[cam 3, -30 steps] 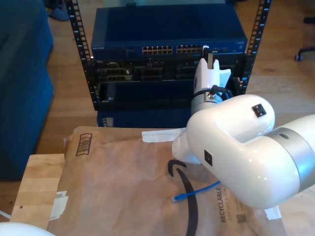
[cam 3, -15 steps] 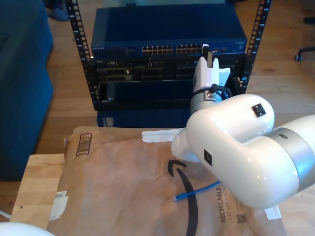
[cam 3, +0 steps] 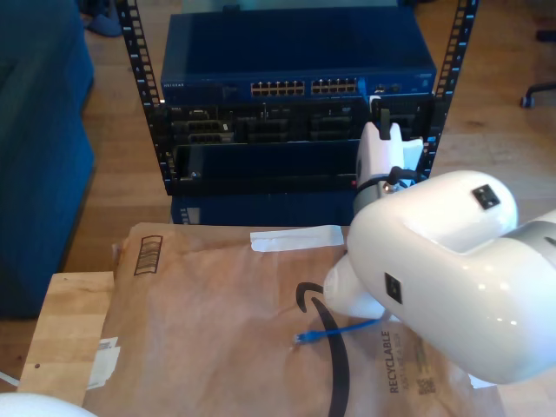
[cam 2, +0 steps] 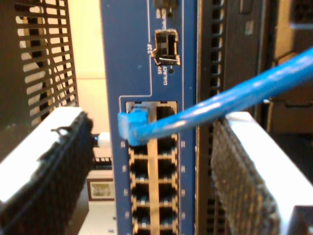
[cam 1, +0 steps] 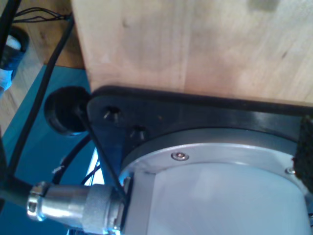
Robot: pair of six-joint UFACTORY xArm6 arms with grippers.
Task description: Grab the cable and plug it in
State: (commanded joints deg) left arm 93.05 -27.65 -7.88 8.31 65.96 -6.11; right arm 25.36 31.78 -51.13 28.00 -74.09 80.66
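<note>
First wrist view: wood counter (cam 1: 195,44) underside or edge, a black base plate (cam 1: 161,110) and a metal connector (cam 1: 73,208) on a grey housing. My first gripper's jaws aren't in frame here, so I cannot tell their state.

Second wrist view: my second gripper (cam 2: 151,171) has its two padded fingers (cam 2: 244,171) standing apart on either side of the switch (cam 2: 146,58) face. The cable (cam 2: 234,98) runs across between them without touching either pad as far as I can see, so the gripper looks wide and not holding it. The plug (cam 2: 131,125) sits at the end port of the port block (cam 2: 151,186), tip in or right at the opening; I can't tell if it's latched.

Exterior view: the arm is in front of the rack (cam 3: 295,130), gripper (cam 3: 382,143) just below the switch (cam 3: 295,52). The cable's loose end (cam 3: 330,332) lies on brown paper (cam 3: 217,330) over the counter (cam 3: 65,339).

Risks: if the plug isn't clicked home, the cable's slant could lever it out. A finger could snag the cable on retreat and drag it. The big arm body sweeping over the paper could catch the loose end.
</note>
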